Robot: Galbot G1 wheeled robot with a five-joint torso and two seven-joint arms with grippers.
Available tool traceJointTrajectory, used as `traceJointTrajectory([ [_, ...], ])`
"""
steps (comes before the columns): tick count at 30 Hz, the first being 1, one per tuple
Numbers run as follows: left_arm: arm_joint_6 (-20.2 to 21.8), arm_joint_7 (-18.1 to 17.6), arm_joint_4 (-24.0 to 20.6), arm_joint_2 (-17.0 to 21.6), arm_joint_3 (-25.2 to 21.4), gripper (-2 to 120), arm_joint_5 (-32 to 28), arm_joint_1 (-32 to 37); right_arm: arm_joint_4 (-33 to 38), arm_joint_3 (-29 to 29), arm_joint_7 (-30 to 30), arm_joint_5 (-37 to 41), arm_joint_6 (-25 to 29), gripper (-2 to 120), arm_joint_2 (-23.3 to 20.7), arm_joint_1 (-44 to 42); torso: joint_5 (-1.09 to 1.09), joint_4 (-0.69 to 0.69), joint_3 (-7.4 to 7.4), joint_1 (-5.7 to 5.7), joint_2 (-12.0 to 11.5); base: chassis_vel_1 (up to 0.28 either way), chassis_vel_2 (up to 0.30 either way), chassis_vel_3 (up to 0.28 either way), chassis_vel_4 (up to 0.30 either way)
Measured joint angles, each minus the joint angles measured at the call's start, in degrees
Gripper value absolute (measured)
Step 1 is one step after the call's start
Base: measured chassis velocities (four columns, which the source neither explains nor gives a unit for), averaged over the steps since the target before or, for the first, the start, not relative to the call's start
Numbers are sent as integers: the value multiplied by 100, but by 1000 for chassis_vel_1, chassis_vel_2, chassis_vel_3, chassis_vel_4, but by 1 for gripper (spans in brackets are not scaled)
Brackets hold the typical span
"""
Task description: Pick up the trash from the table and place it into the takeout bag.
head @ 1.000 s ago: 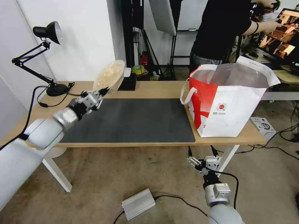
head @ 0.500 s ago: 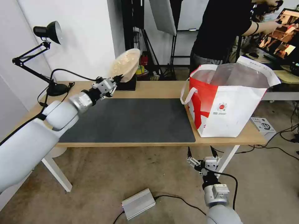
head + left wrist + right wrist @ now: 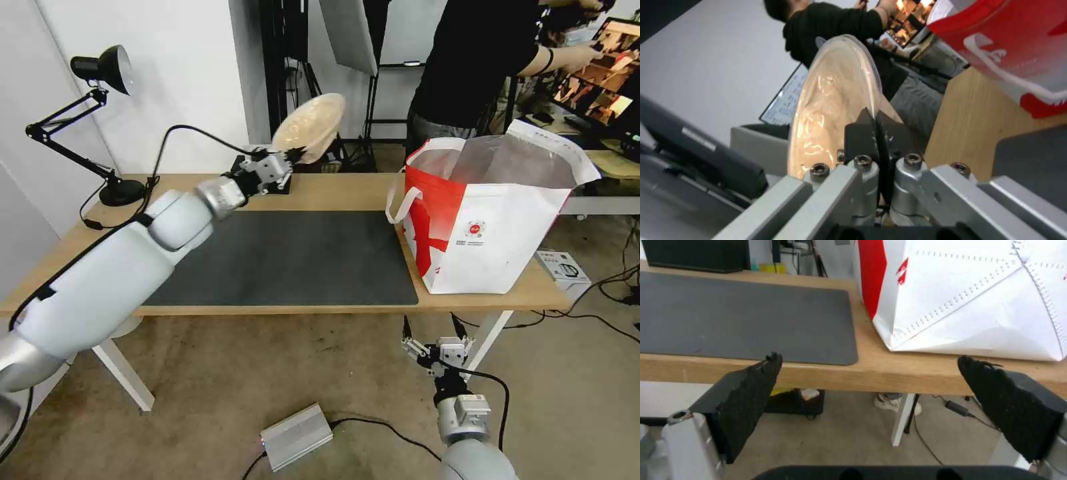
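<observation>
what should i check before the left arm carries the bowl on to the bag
1. Grip: left end effector is shut on the rim of the beige pulp bowl: ok.
2. Bowl clear of the table: held tilted in the air: ok.
3. Takeout bag upright, mouth open: ok.
4. Bowl over the bag mouth: not ok; it sits to the bag's left.
5. Room inside the bag: cannot tell.
6. Right end effector open, parked below the table edge, out of the path: ok.

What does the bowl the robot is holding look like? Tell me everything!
The beige pulp bowl is round, shallow and pale tan, with a shiny, glossy look. It is tipped up on edge in the air above the back of the table, left of the takeout bag. The left gripper pinches its rim between shut black fingers.
</observation>
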Motion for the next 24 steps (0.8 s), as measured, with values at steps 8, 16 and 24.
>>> traceJointTrajectory([
  [8,-1,1,284,-404,388,0,28,-478,0,4,0,-5,0,100,17,2,-1,1,0,-1,1,0,0,0,0],
  [16,-24,2,568,-753,665,0,85,-791,0,10,2,-7,0,100,18,-11,0,1,0,0,1,0,0,0,0],
  [24,-82,15,814,-1099,893,0,115,-1001,20,35,7,-8,0,100,38,-32,-1,1,0,0,1,0,0,0,0],
])
